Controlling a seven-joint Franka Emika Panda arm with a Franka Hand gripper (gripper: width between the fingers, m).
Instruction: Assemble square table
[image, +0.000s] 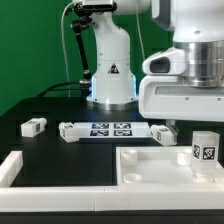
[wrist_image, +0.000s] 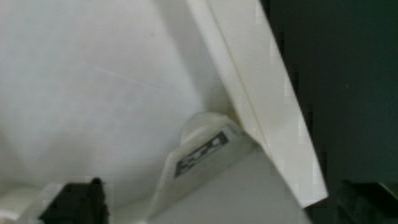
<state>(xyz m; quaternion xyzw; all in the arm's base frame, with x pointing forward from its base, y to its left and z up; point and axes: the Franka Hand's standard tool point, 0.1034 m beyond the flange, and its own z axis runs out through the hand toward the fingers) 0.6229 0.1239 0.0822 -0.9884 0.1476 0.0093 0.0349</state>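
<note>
The white square tabletop (image: 150, 168) lies flat at the front of the exterior view, and its surface (wrist_image: 89, 90) fills most of the wrist view. One tagged white leg (image: 204, 150) stands upright on its right part. Another leg (image: 163, 133) lies just behind the tabletop, and a third leg (image: 33, 126) lies on the black table at the left. My gripper (wrist_image: 219, 205) is open and empty above the tabletop. In the wrist view a tagged leg (wrist_image: 205, 150) rests against the tabletop's raised edge (wrist_image: 249, 70), ahead of the dark fingertips (wrist_image: 75, 203). The arm's white hand (image: 185, 95) hangs over the tabletop's right side.
The marker board (image: 105, 130) lies behind the tabletop, in front of the robot base (image: 110, 75). Low white border bars (image: 10, 170) run along the front left. Black table surface (wrist_image: 347, 60) shows beyond the tabletop's edge.
</note>
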